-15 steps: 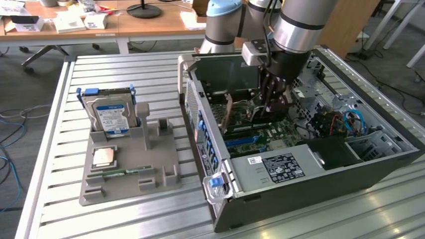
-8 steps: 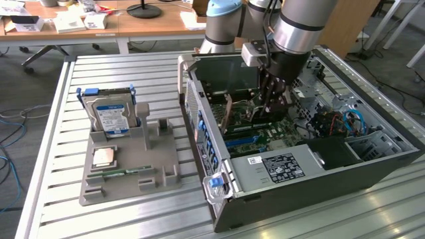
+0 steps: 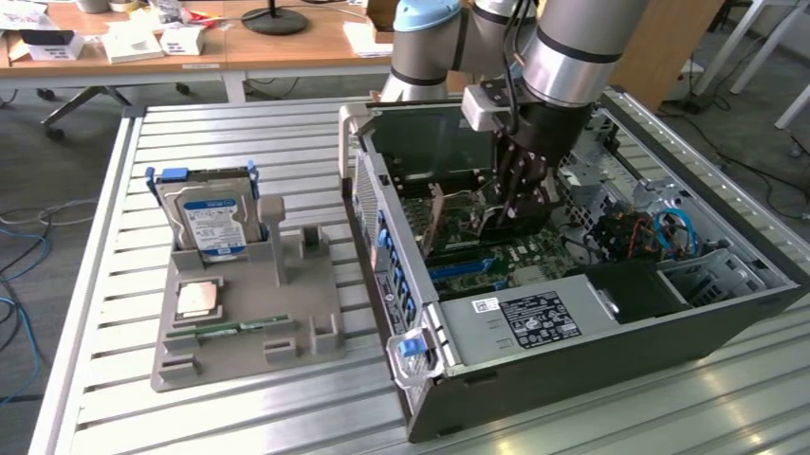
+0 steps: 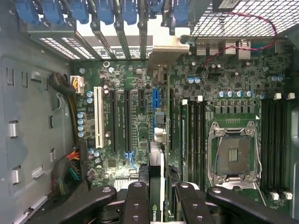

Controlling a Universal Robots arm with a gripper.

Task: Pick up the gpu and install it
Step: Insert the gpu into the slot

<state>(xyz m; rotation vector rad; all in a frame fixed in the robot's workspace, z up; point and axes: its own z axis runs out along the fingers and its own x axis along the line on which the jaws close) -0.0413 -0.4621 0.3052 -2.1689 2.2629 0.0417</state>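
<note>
The gpu [image 4: 158,163] is a thin black card seen edge-on, held upright over the motherboard [image 4: 233,93] inside the open computer case [image 3: 379,218]. Its silver bracket [image 4: 170,49] points toward the case's rear slot openings. My gripper [image 4: 161,203] is shut on the card's upper edge, with a black finger [image 4: 136,205] on either side. The card hangs roughly over a blue expansion slot [image 4: 155,100]; I cannot tell whether it touches it. In the exterior view the gripper [image 3: 522,209] reaches down into the case with the gpu [image 3: 487,223] below it.
A grey holder [image 3: 253,313] at the exterior view's left carries a silver hard drive [image 3: 209,223], a square chip [image 3: 196,299] and a green memory stick [image 3: 234,329]. Inside the case are a power supply [image 3: 538,318], blue cables [image 3: 671,232], an open CPU socket [image 4: 233,156] and a white slot [image 4: 98,116].
</note>
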